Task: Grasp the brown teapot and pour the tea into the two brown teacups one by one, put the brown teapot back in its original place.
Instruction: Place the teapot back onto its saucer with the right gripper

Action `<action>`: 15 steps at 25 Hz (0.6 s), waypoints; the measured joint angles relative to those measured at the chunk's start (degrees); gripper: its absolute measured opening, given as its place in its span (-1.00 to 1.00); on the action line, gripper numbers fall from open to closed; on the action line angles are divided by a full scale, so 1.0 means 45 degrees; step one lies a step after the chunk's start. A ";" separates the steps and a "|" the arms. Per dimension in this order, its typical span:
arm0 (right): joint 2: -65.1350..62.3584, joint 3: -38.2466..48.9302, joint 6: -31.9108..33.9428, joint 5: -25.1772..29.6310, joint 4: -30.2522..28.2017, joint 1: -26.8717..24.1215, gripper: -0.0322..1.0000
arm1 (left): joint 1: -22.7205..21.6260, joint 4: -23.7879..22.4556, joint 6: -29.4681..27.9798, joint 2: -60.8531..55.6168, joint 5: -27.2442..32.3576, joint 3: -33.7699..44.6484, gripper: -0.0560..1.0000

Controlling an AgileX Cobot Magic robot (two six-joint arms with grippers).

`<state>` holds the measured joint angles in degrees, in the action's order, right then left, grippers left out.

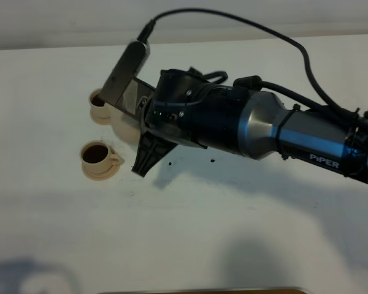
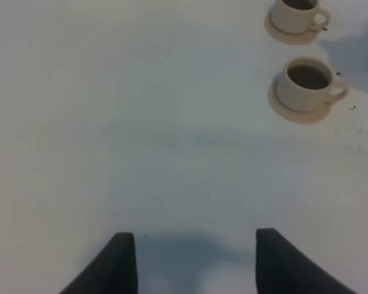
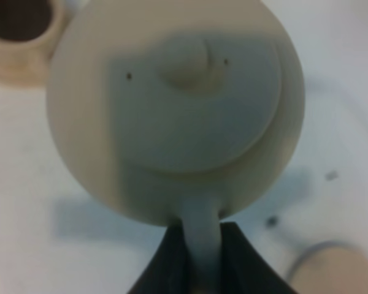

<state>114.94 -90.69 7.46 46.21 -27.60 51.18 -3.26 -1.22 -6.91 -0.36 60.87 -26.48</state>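
Matt ceramic teapot (image 3: 172,104), smooth white table (image 2: 110,122)

My black right gripper (image 3: 199,257), pale tan teapot (image 3: 172,110) (lid the same tan), two tan teacups (image 2: 306,86) holding dark brown tea on tan saucers (image 2: 282,105), white table (image 1: 233,214) flecked with dark specks, my silver-and-black arm (image 1: 264,128).

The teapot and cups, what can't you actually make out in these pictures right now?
- Brown teapot, exterior high view: almost all hidden behind the right arm.
- Teapot spout, right wrist view: hidden beyond the pot's body; view blurred.
- Far teacup, exterior high view: partly covered by the wrist camera.
- Large saucer, right wrist view: cut off at the edge.
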 joint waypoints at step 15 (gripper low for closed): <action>-0.1240 0.2873 -0.2802 -0.2276 0.5075 0.0026 -0.78 | 0.0000 0.0000 0.0000 0.0000 0.0000 0.0000 0.06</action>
<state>109.36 -77.76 -5.15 35.97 -4.76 51.29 -3.26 -1.22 -6.91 -0.36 60.87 -26.48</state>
